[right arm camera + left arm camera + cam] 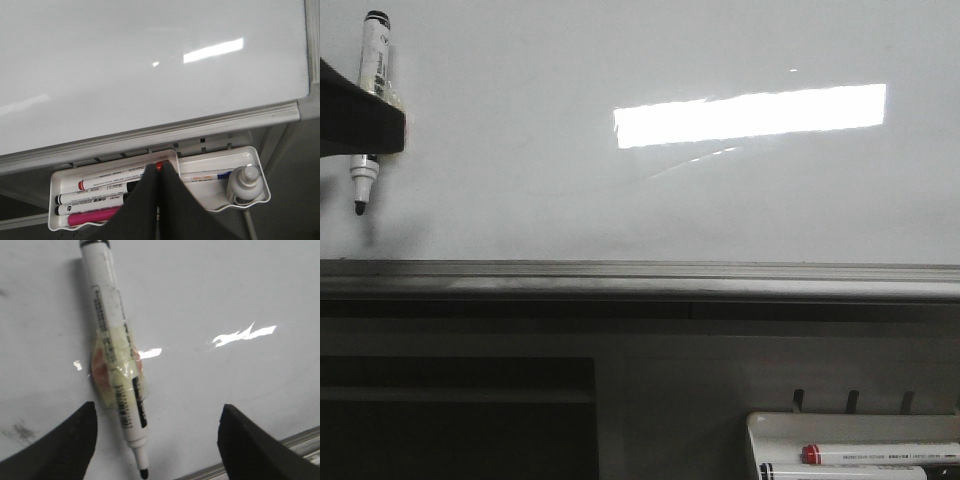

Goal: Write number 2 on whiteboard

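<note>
Step in hand: pre-stroke. No number 2 anywhere on the whiteboard [520,150] yet; the surface reads blank apart from the bright rectangular light reflection [750,114] and a few faint grey smudges in the left wrist view.

Left end effector [360,115] sits at the far left of the whiteboard, above its grey lower rail [640,275]. It is open over a black marker [368,110], uncapped, tip pointing down toward the rail. In the left wrist view the two fingers [60,447] stand spread, well apart, with the marker [116,360] between them, apparently fixed by yellowish tape and a reddish pad rather than pinched. I can't tell for sure if the tip touches the whiteboard; it looks very close.

Right end effector [159,200] is pressed together, holding nothing, hanging below the rail in front of the marker tray [65,177].

Next move, as I judge it: bring the open left end effector to the marker and grasp it.

Writing: marker barrel has a printed label and a barcode-like strip, too blurred to read. Tray markers carry small print, also unreadable. No brand legible.
</note>
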`<state>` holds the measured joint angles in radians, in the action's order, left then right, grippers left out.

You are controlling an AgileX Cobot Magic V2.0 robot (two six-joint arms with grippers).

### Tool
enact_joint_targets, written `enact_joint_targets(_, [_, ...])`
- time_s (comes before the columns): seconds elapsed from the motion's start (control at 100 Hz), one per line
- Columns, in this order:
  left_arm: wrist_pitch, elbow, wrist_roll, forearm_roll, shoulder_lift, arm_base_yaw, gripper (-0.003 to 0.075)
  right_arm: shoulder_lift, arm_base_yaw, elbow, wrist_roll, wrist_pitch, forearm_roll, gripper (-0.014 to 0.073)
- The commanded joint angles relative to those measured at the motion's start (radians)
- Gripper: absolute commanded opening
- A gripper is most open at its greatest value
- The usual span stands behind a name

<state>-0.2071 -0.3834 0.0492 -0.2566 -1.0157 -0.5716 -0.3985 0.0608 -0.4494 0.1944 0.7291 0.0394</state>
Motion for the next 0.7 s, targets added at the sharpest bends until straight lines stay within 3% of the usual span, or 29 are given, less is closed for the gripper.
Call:
enact_joint_targets(0.0, [-0.109, -0.034, -0.007, -0.027, -0.019, -0.021, 0.0461, -0.015, -0.002, -0.035, -0.011, -0.081, -0.002, -0.005])
enact_joint_targets(0.31, [-0.153, -0.038, -0.007, -0.195, -0.091, -0.021, 0.0457, -0.015, -0.002, -0.035, -0.011, -0.089, -0.002, -0.005])
enact_joint_targets(0.43, [-0.164, -0.038, -0.007, -0.207, -0.105, -0.021, 0.0415, -0.015, -0.002, -0.035, -0.011, -0.095, -0.002, -0.005])
enact_joint_targets(0.5, [-0.171, -0.038, -0.007, -0.22, -0.107, -0.021, 0.0359, -0.015, -0.002, -0.035, -0.011, -0.095, -0.002, -0.005])
enact_joint_targets(0.57, [-0.176, -0.038, -0.007, -0.22, -0.107, -0.021, 0.0255, -0.015, -0.002, -0.035, -0.011, -0.097, -0.002, -0.005])
enact_joint_targets(0.69, [-0.186, -0.038, -0.007, -0.202, -0.107, -0.021, -0.0004, -0.015, -0.002, -0.035, -0.011, -0.097, -0.002, -0.005])
